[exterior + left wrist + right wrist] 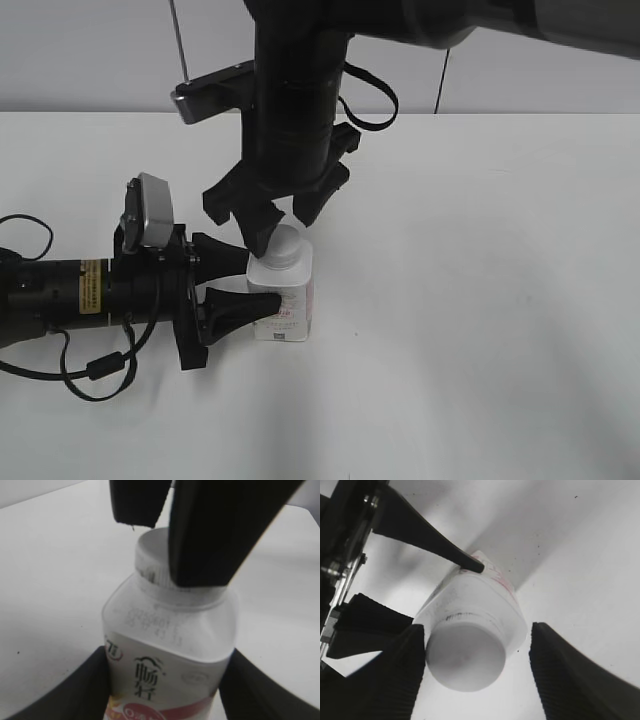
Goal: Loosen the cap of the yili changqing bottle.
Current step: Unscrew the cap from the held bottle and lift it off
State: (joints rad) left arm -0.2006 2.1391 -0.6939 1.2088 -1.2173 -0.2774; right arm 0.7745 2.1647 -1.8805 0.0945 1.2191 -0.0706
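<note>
I see a plain white surface (480, 300) filling the scene, with the right arm (295, 90) coming down from above and the left arm (90, 290) lying low along it from the left. The bottle (285, 300) stands upright on the surface a little left of centre: small, squat, white, with a squarish rounded body, a wide neck, grey Chinese print and a date code across its shoulder, and a pinkish band low on the label. The left gripper (258, 283) has its jaws closed against the two sides of the bottle's body, holding it. The right gripper (477, 672) hangs over the top with its jaws set wide on either side of the cap; in its wrist view one ribbed pad (400, 680) sits at or just beside the cap's edge while the other stands clear, so it has no grip. The cap (465, 657) is a flat-topped white disc with a ribbed skirt, about as wide as the neck, seated on the bottle.
</note>
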